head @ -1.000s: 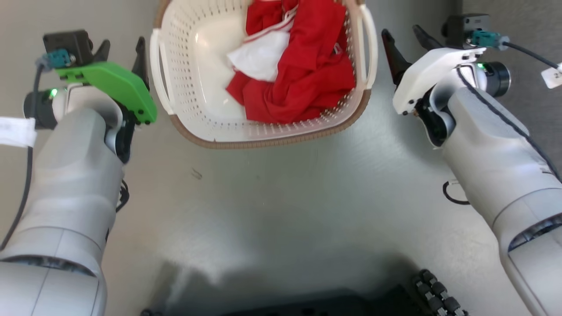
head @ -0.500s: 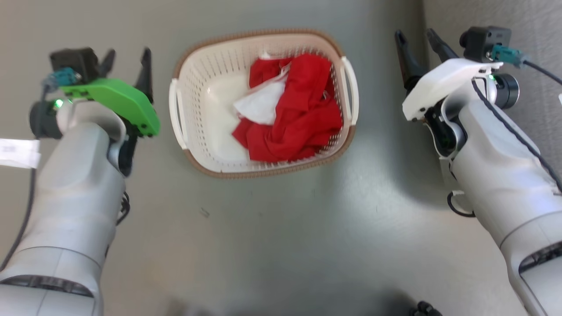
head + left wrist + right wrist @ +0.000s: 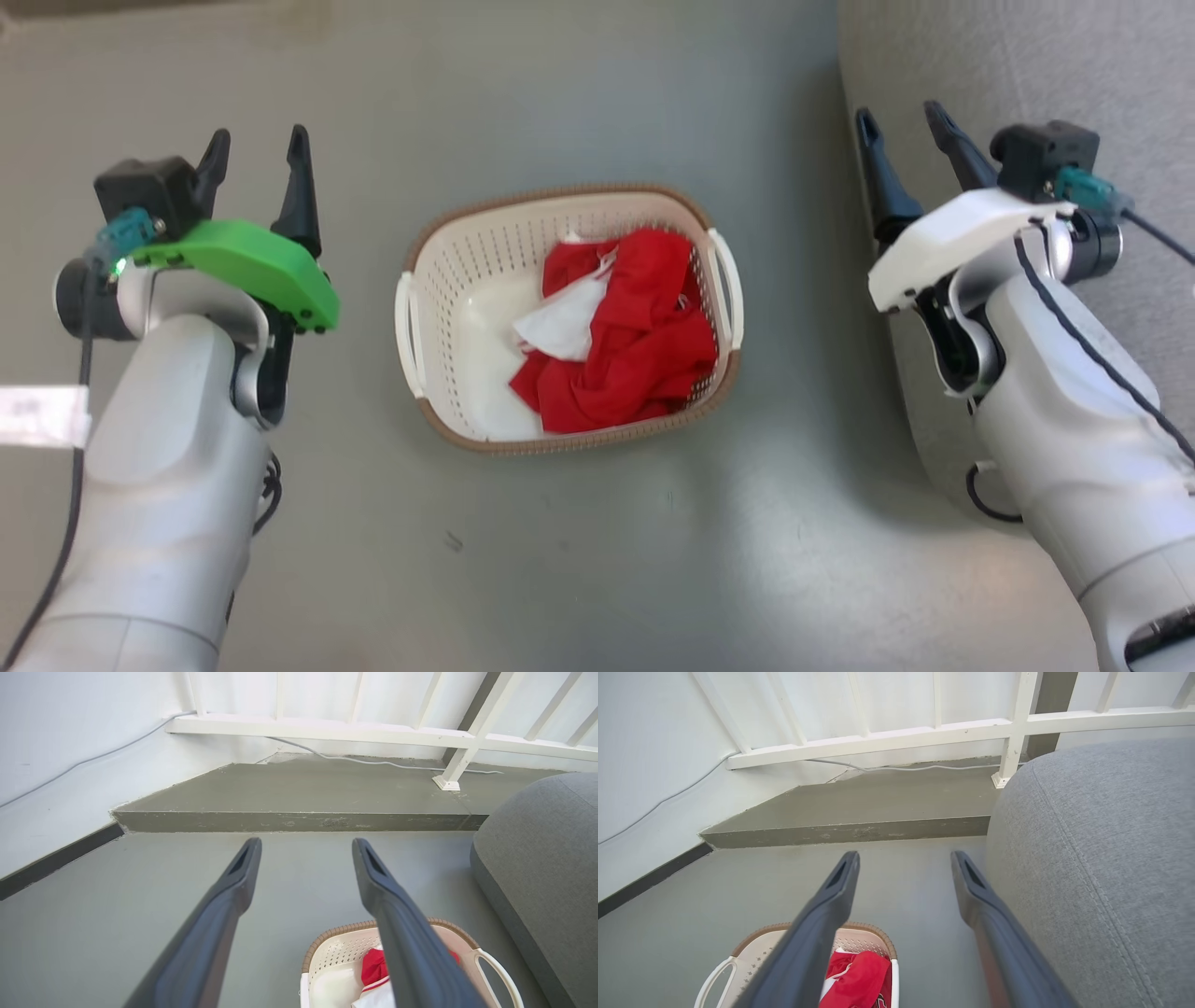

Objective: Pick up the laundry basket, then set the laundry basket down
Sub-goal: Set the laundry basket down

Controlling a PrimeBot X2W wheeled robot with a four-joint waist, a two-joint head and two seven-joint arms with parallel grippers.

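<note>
The laundry basket (image 3: 448,308) rests on the grey floor in the middle of the head view, cream-white with a brown rim and a white handle on each side. Red and white cloth (image 3: 625,345) lies bunched in its right half. My left gripper (image 3: 257,154) hangs open to the basket's left, well apart from it. Off to the right, my right gripper (image 3: 906,131) is open too, holding nothing. The left wrist view catches the basket (image 3: 336,952) low behind one finger. In the right wrist view the basket (image 3: 761,942) shows at the bottom left.
A grey upholstered seat (image 3: 980,75) fills the right side, close beside my right arm, and is seen again (image 3: 1101,858) large in the right wrist view. Ahead, a raised concrete step (image 3: 299,821) runs below a white railing (image 3: 327,728) and white wall. A cable (image 3: 373,761) lies on the step.
The head camera has risen, so the basket now looks smaller and lower in the picture and is fully in frame. Both grippers stay open and away from it.
</note>
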